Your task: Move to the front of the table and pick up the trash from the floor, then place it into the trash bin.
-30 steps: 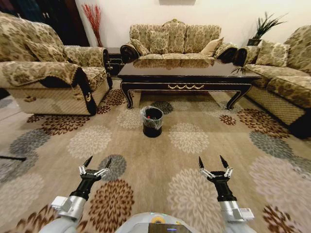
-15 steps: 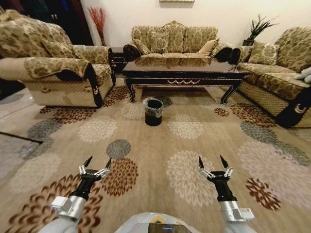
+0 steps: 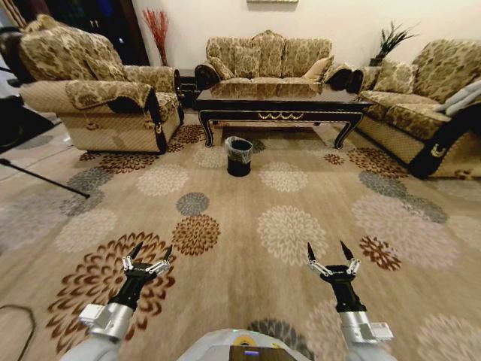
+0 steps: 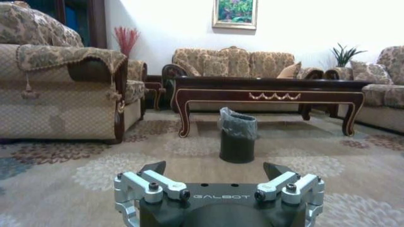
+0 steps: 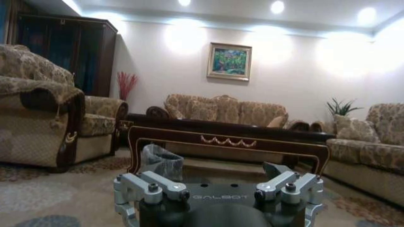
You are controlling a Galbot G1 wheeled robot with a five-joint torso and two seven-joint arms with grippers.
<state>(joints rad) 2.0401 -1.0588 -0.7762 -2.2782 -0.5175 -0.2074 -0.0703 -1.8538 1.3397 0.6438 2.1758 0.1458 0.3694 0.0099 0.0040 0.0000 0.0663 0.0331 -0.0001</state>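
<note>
The long dark table [image 3: 279,105] stands far ahead between the sofas. In front of it, on the patterned carpet floor [image 3: 248,218], sits the small black trash bin [image 3: 239,156] with its greyish liner. No trash is in view on the carpet. My left gripper [image 3: 148,253] and right gripper [image 3: 331,250] hover low over the carpet, both open and holding nothing, well short of the bin. The left wrist view looks past the left gripper [image 4: 215,166] at the bin [image 4: 237,141] and table [image 4: 271,90]. The right wrist view shows the right gripper [image 5: 215,168], the bin [image 5: 162,163] and the table [image 5: 227,135].
An armchair [image 3: 98,98] stands at the left, a sofa [image 3: 267,56] behind the table and another sofa [image 3: 421,98] at the right. A thin black rod [image 3: 41,178] slants across the floor at the left. Wide carpet lies between me and the bin.
The whole head view has shifted: table, bin and sofas look smaller and farther, with more carpet in front, so the camera has moved back. Both arms hold the same pose.
</note>
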